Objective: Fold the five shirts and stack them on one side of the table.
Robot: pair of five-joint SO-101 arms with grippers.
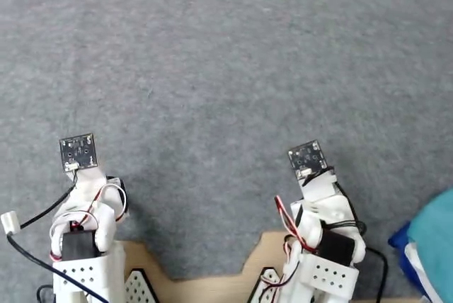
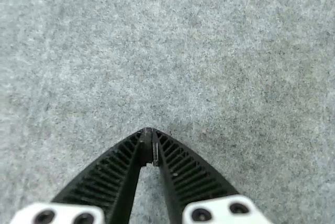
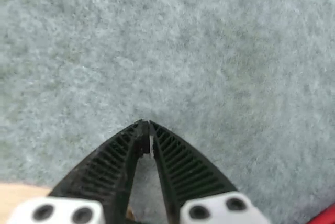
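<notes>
- Shows a flat grey felt mat (image 1: 226, 69) spread over almost the whole table, with a strip of pale wooden board (image 1: 212, 283) bare at the mat's near edge.
- Places the left arm of white plastic (image 1: 81, 236) at the mat's near left edge, and the right arm of white plastic (image 1: 322, 243) at the mat's near edge, right of its middle.
- Has the left gripper (image 2: 148, 132) clenched over bare mat, black ribbed fingers (image 2: 112, 174) meeting at the tips and grasping nothing.
- Has the right gripper (image 3: 145, 124) clenched likewise over the mat's near edge, tips together, nothing between them.
- Leaves the heaped teal and blue cloth shirts (image 1: 433, 243) at the mat's near right corner, apart from both grippers; cannot tell how many lie there.
- Catches a sliver of red (image 3: 328, 214) on the mat beside the right gripper; cannot tell what.
</notes>
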